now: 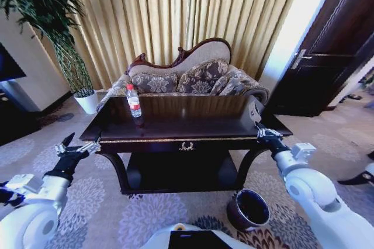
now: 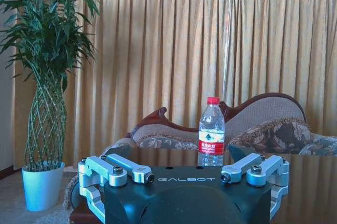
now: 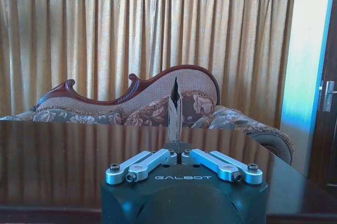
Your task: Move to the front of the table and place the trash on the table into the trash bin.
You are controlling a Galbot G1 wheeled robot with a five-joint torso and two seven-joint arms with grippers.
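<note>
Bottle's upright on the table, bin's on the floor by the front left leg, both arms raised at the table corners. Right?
Not quite: the trash bin sits on the floor by the table's front right leg, as the head view shows. The bottle does stand upright on the table, with the left gripper and right gripper at its corners.

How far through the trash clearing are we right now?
Done: the robot stands at the front of the table. In hand: the right tool, shut, holds up a thin scrap at the table's right end. Left: the bottle stands upright on the tabletop, with the open left tool short of it, and the trash bin looks empty.
</note>
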